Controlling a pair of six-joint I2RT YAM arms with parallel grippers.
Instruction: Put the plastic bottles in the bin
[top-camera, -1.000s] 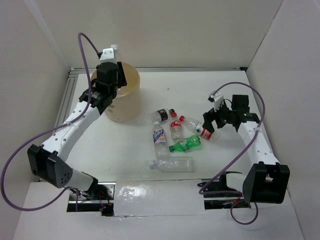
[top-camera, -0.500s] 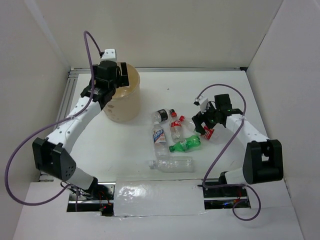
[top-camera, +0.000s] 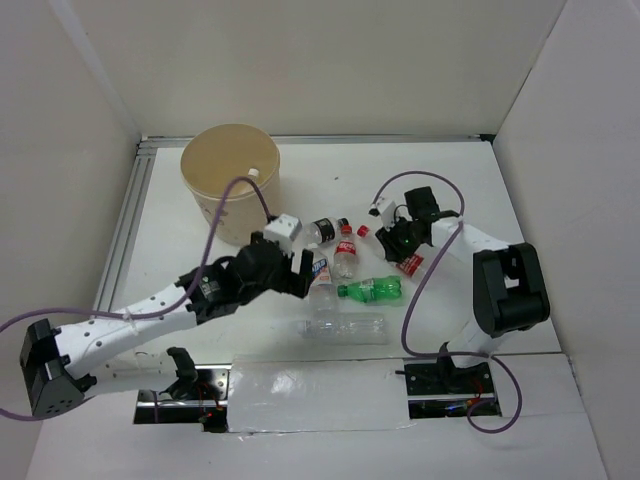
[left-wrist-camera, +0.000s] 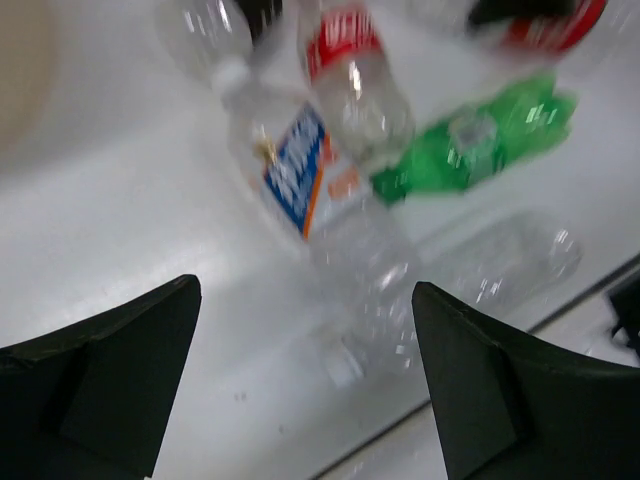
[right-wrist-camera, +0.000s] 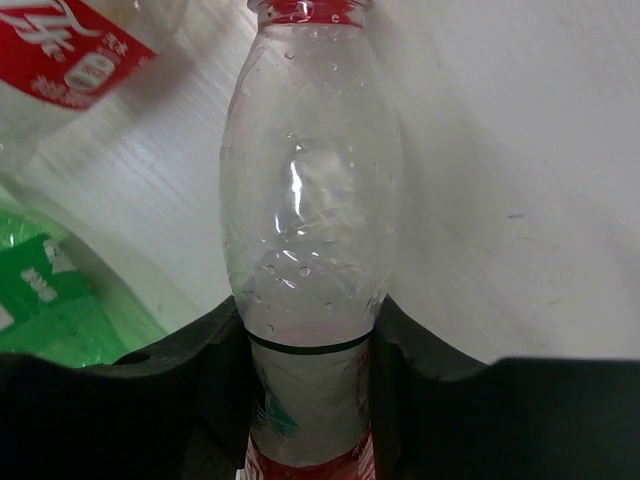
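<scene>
The tan bin (top-camera: 230, 165) stands at the back left. Several plastic bottles lie mid-table: a blue-label one (top-camera: 318, 275) (left-wrist-camera: 300, 180), a red-label one (top-camera: 346, 255) (left-wrist-camera: 350, 60), a dark-label one (top-camera: 322, 230), a green one (top-camera: 372, 290) (left-wrist-camera: 470, 140) and a large clear one (top-camera: 345, 327) (left-wrist-camera: 500, 260). My left gripper (top-camera: 296, 268) (left-wrist-camera: 305, 290) hangs open just left of the blue-label bottle, holding nothing. My right gripper (top-camera: 400, 245) (right-wrist-camera: 310, 330) is shut on a clear red-capped bottle (top-camera: 408, 262) (right-wrist-camera: 310, 200), both jaws pressing its waist.
White walls enclose the table on the left, back and right. A metal rail (top-camera: 135, 200) runs along the left edge beside the bin. A clear plastic sheet (top-camera: 310, 385) lies at the near edge between the arm bases.
My left arm swung from over the bin down to the bottle cluster, its jaws now open. My right gripper reached onto the red-capped bottle and closed on it.
</scene>
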